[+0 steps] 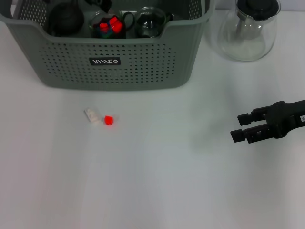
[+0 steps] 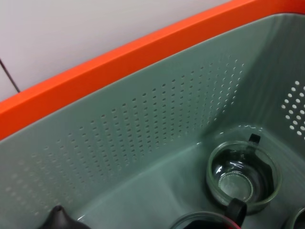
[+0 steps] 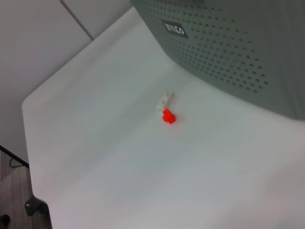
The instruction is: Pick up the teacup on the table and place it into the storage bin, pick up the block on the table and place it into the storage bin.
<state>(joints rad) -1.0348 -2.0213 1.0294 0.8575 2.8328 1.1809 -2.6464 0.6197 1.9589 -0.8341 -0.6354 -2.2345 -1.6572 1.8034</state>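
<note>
Up in the top left of the head view sits the bin (image 1: pixel 112 67), grey-green with holes in its walls. Inside already: a dark round pot (image 1: pixel 66 19), a glass cup with red bits in it (image 1: pixel 107 26), and a clear glass cup (image 1: pixel 150 22) next to it. Seen again in the left wrist view, low and right: that clear cup (image 2: pixel 243 176), standing on the bin floor. Of the left gripper only the fingertips show, at the top edge of the head view, its camera looking down into the bin, so no telling how its fingers stand. Lower, left of the middle, on the bare table (image 1: pixel 152 191): a white block (image 1: pixel 93 115) and, just beside it, a small red block (image 1: pixel 109 120). Both tiny, hard and surely very light; easy to knock away, so best pinched across the flat sides, straight from above, one at a time. Top right: a glass teapot (image 1: pixel 248 29) with a black lid, breakable, not to be bumped. Far right, mid-height: the right gripper (image 1: pixel 244 127), fingers apart, holding nothing, well away from the blocks.
</note>
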